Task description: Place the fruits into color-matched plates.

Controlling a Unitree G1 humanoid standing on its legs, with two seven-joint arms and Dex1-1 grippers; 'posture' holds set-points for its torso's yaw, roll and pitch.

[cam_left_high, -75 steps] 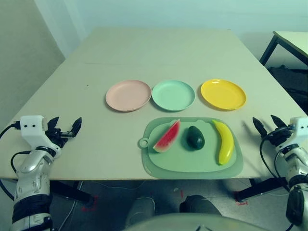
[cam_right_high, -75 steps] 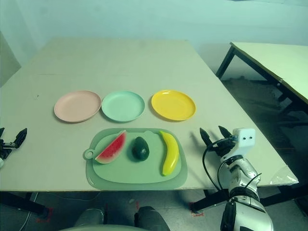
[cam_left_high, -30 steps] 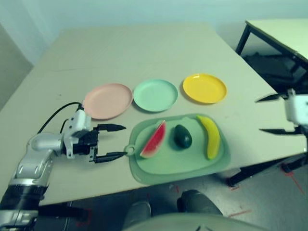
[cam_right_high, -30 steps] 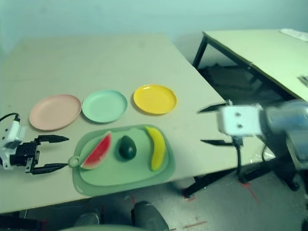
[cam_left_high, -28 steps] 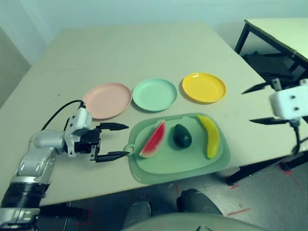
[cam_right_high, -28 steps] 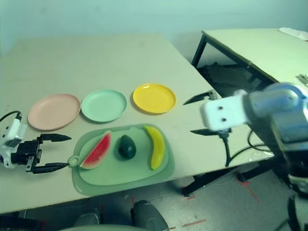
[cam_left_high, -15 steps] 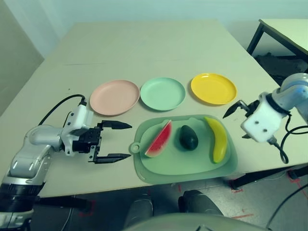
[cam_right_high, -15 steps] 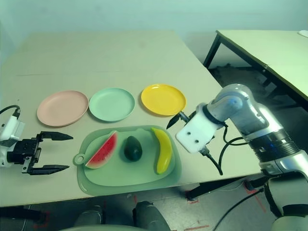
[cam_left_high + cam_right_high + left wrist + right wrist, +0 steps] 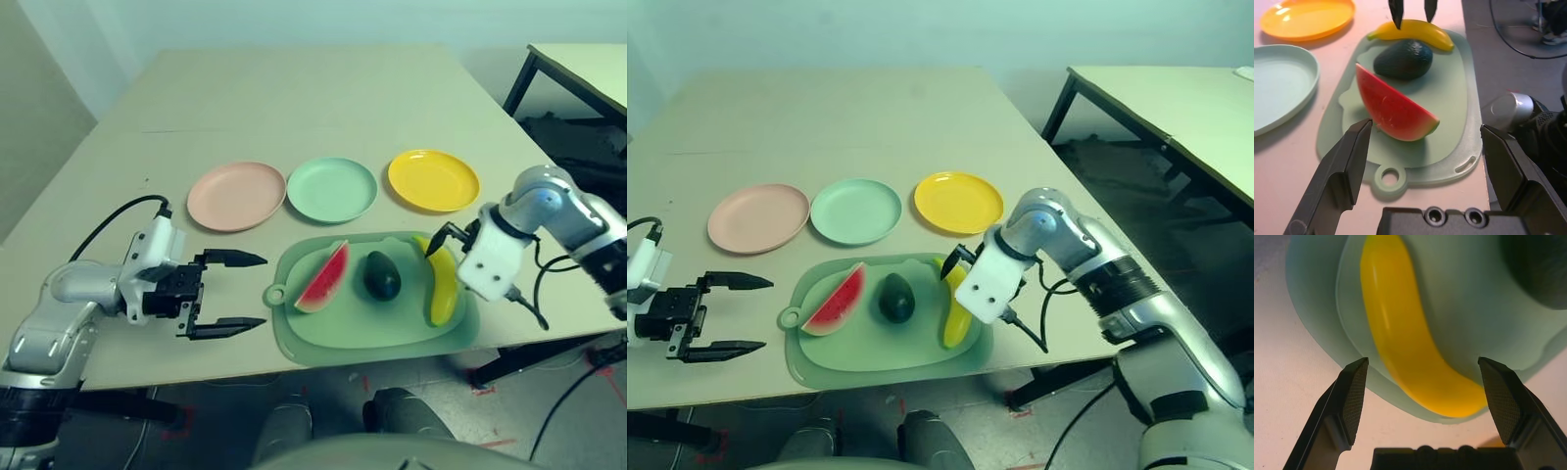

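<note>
On the green cutting mat (image 9: 372, 333) lie a red watermelon wedge (image 9: 321, 278), a dark avocado (image 9: 382, 276) and a yellow banana (image 9: 441, 289). Behind the mat stand the pink plate (image 9: 235, 196), the mint green plate (image 9: 332, 189) and the yellow plate (image 9: 434, 179), all bare. My right gripper (image 9: 1423, 363) hangs open just above the banana (image 9: 1405, 347), one finger on each side of it. My left gripper (image 9: 265, 290) is open above the table at the mat's tab end, pointing at the watermelon (image 9: 1393, 110).
The mat's front edge lies close to the table's front edge. A second table (image 9: 588, 59) stands off to the right across a gap. A black cable (image 9: 113, 220) loops over the table behind my left arm.
My right arm has swung in from beyond the table's right side and come over the banana, still open. The left gripper has moved in toward the mat. The camera has shifted.
</note>
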